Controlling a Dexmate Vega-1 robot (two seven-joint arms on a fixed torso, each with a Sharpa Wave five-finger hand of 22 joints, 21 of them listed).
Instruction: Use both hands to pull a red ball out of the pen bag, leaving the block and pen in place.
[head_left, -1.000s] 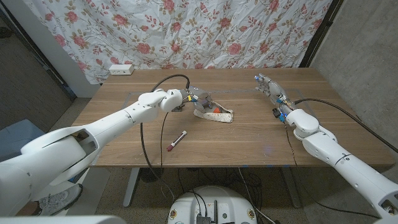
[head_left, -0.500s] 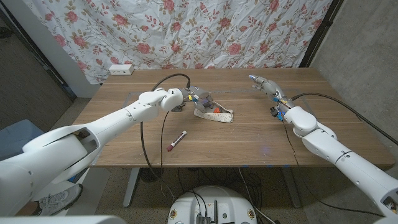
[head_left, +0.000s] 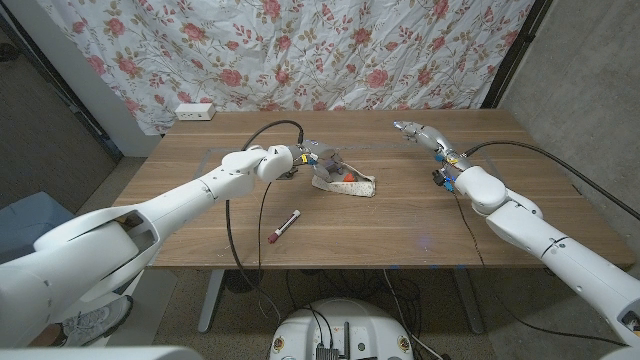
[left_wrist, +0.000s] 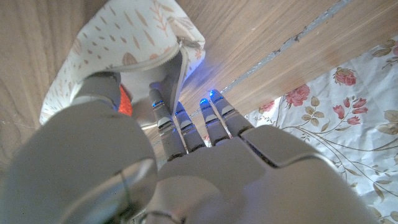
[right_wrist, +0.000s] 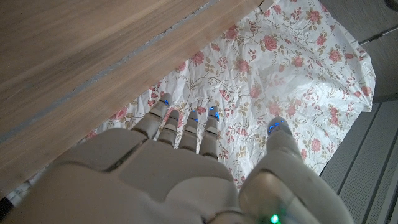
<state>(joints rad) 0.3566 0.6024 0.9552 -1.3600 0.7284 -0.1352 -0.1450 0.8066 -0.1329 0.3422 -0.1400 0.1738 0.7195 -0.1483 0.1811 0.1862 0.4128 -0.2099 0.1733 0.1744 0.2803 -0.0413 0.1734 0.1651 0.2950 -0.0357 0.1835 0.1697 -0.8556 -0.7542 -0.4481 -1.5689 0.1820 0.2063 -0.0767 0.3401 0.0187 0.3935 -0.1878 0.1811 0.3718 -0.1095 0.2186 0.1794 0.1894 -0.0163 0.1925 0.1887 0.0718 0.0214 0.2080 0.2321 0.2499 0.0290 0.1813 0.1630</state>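
Ball sits in the bag the left hand grips, while the empty, spread right hand has swung closer.

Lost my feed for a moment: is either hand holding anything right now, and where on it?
The left hand grips the pen bag at its open end. The right hand holds nothing, fingers apart.

A floral cloth hangs behind the wooden table; a white power strip lies at its far-left corner.
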